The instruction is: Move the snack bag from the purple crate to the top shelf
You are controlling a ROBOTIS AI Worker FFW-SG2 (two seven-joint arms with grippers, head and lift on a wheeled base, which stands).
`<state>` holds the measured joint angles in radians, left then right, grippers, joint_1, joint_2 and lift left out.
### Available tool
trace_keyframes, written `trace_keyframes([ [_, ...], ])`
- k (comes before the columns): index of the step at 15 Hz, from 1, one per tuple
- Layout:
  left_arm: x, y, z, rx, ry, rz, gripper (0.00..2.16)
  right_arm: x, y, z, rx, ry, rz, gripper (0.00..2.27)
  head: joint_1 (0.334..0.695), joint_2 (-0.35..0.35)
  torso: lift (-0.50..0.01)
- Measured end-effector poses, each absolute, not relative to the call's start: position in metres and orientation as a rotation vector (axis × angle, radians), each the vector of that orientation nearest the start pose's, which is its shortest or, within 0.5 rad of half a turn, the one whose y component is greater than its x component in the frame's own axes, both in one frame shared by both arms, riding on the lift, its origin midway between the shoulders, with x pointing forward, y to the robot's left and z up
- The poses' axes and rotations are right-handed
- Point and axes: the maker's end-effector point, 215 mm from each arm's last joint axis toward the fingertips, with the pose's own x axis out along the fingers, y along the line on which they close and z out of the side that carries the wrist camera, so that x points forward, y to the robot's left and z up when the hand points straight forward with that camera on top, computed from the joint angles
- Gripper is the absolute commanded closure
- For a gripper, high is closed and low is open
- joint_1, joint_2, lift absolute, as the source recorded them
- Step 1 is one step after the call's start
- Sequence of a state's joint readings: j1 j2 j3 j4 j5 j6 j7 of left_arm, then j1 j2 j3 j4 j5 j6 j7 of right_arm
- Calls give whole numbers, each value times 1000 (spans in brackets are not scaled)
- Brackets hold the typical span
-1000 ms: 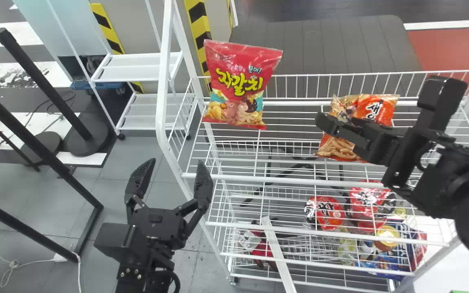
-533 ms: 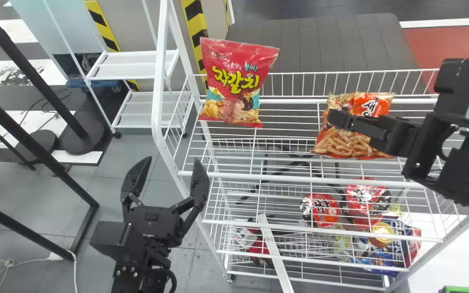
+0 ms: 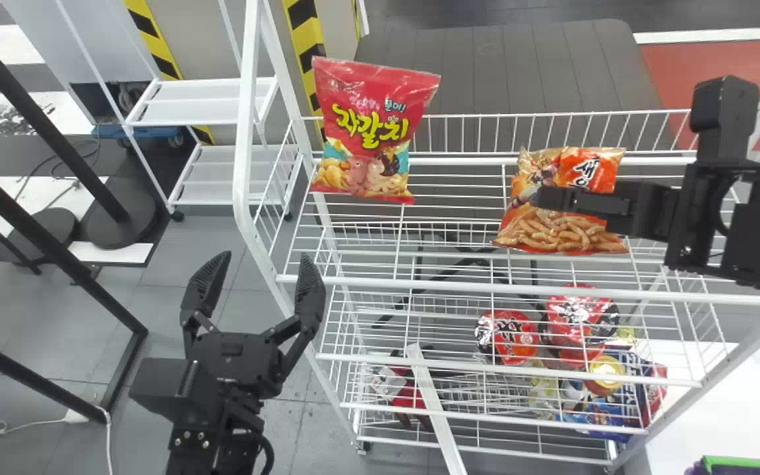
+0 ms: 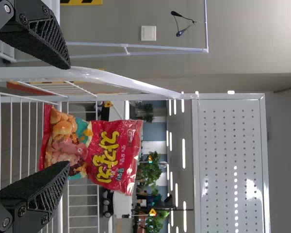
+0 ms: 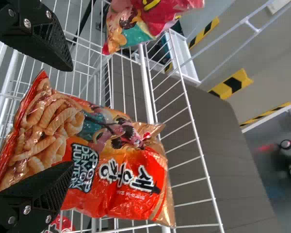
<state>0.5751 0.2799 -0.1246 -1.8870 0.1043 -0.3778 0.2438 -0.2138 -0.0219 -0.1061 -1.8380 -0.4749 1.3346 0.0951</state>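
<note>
In the head view, my right gripper (image 3: 541, 198) is in front of the orange snack bag (image 3: 558, 227), which stands on the top shelf (image 3: 459, 159) of the white wire rack. The right wrist view has the gripper (image 5: 71, 116) open, its two fingers wide apart, one overlapping the lower part of the orange bag (image 5: 131, 182). Left of it on the same shelf stands a red snack bag (image 3: 370, 128). My left gripper (image 3: 262, 267) waits open and empty at the rack's left front; its fingers are also spread in the left wrist view (image 4: 68, 115).
Red-lidded cups (image 3: 508, 336) and other packages lie on the rack's lower levels. A purple crate with a green rim (image 3: 749, 464) peeks in at the bottom right corner. Black poles (image 3: 43, 125) and a small white shelf (image 3: 205, 102) stand to the left.
My right gripper has drawn back rightward relative to the orange bag, uncovering more of its front. The rack and left arm have shifted slightly left in the head view.
</note>
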Motion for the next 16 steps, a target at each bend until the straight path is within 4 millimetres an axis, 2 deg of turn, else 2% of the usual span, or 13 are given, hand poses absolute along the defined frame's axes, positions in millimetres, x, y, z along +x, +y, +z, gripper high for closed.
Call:
trace_keyframes([
  [4, 403, 246, -347, 41, -103, 12, 124, 538, -135, -415, 406, 892, 368, 147, 695, 131, 0],
  [9, 403, 248, -348, 42, -103, 16, 124, 546, -134, -427, 389, 926, 357, 147, 695, 133, 0],
  [12, 403, 248, -349, 42, -101, 16, 124, 552, -133, -425, 370, 929, 355, 151, 695, 133, 0],
  [16, 403, 248, -349, 42, -101, 16, 124, 551, -125, -411, 318, 976, 379, 151, 695, 141, 0],
])
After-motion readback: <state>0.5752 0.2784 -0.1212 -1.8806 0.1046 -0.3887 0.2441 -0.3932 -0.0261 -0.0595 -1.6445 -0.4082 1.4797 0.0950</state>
